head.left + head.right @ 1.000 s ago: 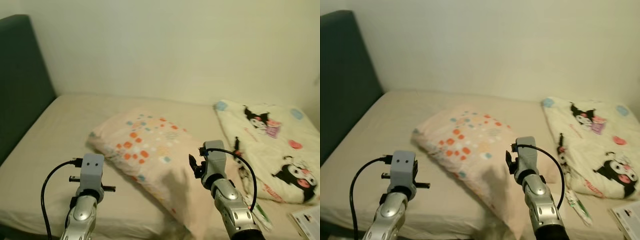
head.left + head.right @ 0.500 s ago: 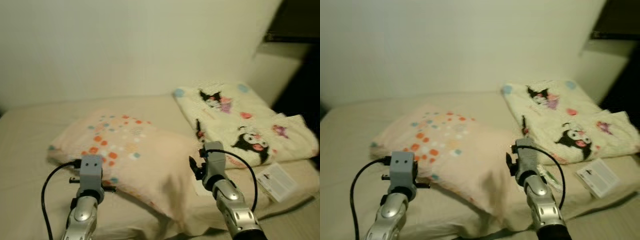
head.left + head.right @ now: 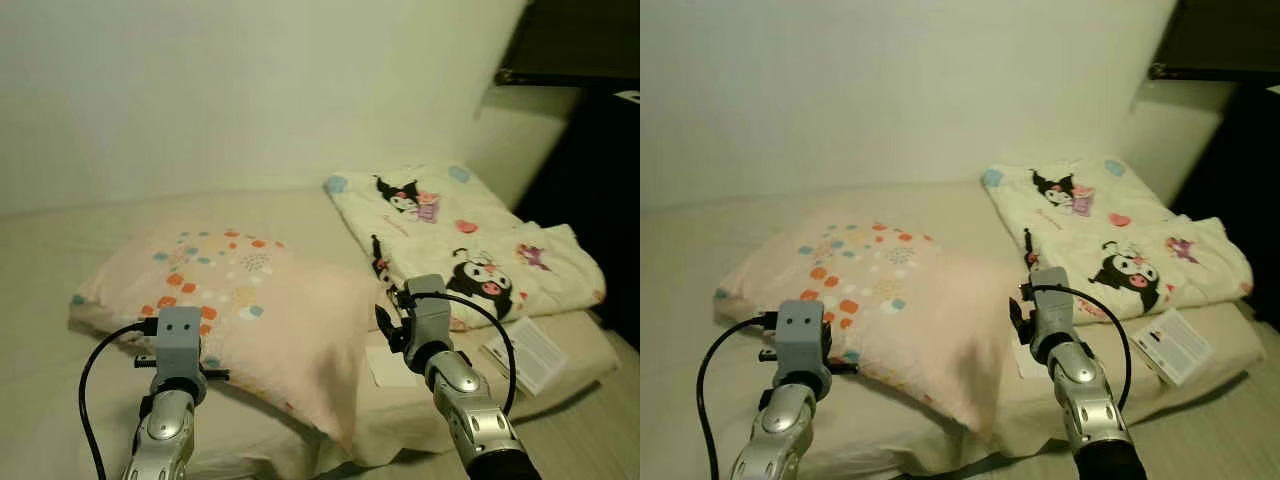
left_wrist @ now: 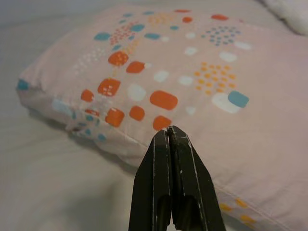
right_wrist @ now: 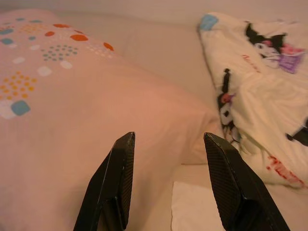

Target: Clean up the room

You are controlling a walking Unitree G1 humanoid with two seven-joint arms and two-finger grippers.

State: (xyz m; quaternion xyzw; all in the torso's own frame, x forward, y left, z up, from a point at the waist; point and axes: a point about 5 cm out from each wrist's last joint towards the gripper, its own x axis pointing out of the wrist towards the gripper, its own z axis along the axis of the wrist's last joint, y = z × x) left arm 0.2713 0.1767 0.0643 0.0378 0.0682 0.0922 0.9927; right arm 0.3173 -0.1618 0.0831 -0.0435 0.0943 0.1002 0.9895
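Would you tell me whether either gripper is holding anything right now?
Nothing is held: the left gripper is shut on nothing, the right gripper open beside the pillow.

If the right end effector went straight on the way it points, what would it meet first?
Most likely the pink pillow: the right end effector, fingers open, points at the pillow's near corner. Depth is unclear.

A home bedroom: a bed point(image 3: 60, 250) with pillow point(image 3: 240, 300) and cartoon blanket point(image 3: 470, 250).
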